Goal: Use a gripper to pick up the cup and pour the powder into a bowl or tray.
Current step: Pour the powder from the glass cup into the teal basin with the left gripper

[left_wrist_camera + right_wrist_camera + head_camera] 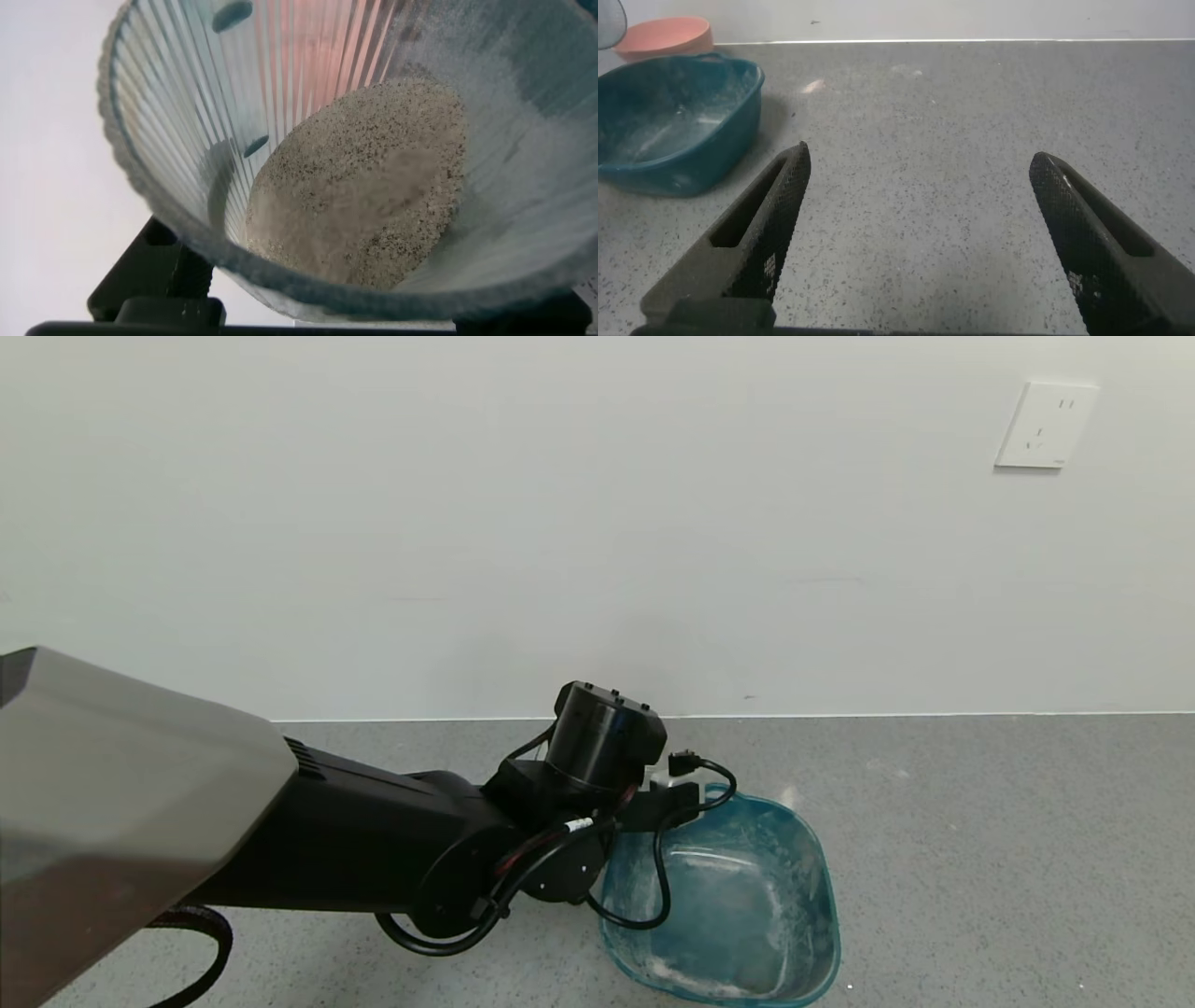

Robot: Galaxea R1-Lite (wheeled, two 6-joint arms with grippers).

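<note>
Powder point(360, 187), grey-brown with dark specks, lies inside the clear ribbed glass cup point(308, 121) clamped in the left pincer point(667, 793) near the pink bowl; the right pincer point(920, 233) gapes beside the teal plastic basin.

The left arm point(280, 831) reaches in from the near left corner of the worktop and stretches toward its middle, grey casing nearest the body, black forearm beyond. Its round black wrist point(602, 737) stands tilted up, with looped cables point(644, 887) hanging below it. The left gripper point(674, 795) points on toward the far edge; its fingers point(154, 280) show only as dark shapes at either side of the cup point(374, 149), apparently clamped on it, though the contact itself is hard to see. The right gripper point(920, 229) hovers well above the worktop toward the right side, level, its two black fingers point(771, 219) spread wide apart and holding nothing.
</note>
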